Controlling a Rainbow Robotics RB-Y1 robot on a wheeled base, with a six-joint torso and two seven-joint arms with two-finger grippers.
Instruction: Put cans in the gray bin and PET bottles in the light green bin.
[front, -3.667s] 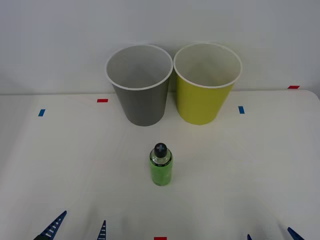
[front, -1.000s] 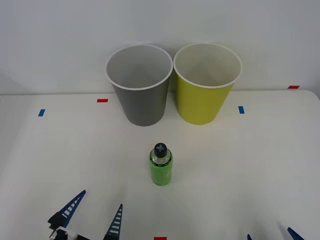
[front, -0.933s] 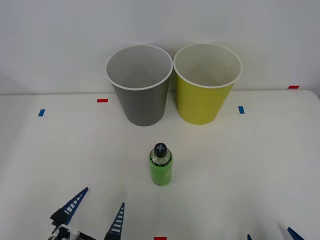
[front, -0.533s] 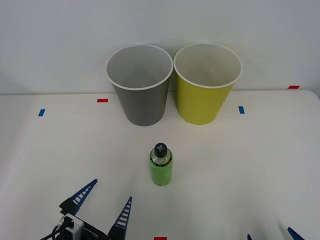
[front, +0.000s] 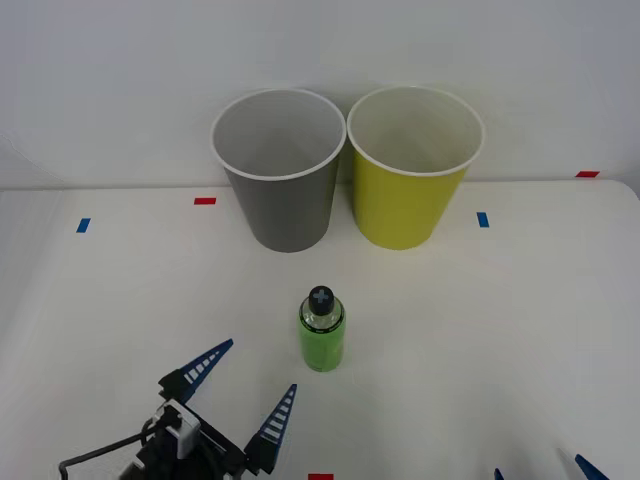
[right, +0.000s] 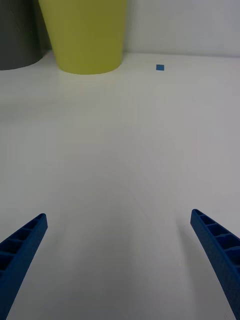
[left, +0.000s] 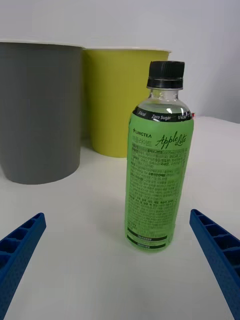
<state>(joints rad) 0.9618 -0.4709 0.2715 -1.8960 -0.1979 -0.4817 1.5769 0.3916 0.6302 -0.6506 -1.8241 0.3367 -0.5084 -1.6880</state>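
Observation:
A small green PET bottle (front: 322, 332) with a clear shoulder and dark cap stands upright mid-table; the left wrist view shows the bottle (left: 156, 182) close ahead. Behind it stand the gray bin (front: 279, 170) and, to its right, the light green bin (front: 414, 165), both upright with nothing visible inside. My left gripper (front: 245, 384) is open, low over the table just left of and nearer than the bottle, pointing toward it. My right gripper (front: 538, 470) is open at the near right edge; its wrist view shows the light green bin (right: 84, 35) far ahead.
The white table (front: 520, 320) carries small blue tape marks (front: 483, 219) and red tape marks (front: 205, 201) near its edges. A pale wall rises right behind the bins.
My left gripper has moved forward and to the right across the table, closing in on the bottle, still open. The bottle, bins and right gripper have not moved.

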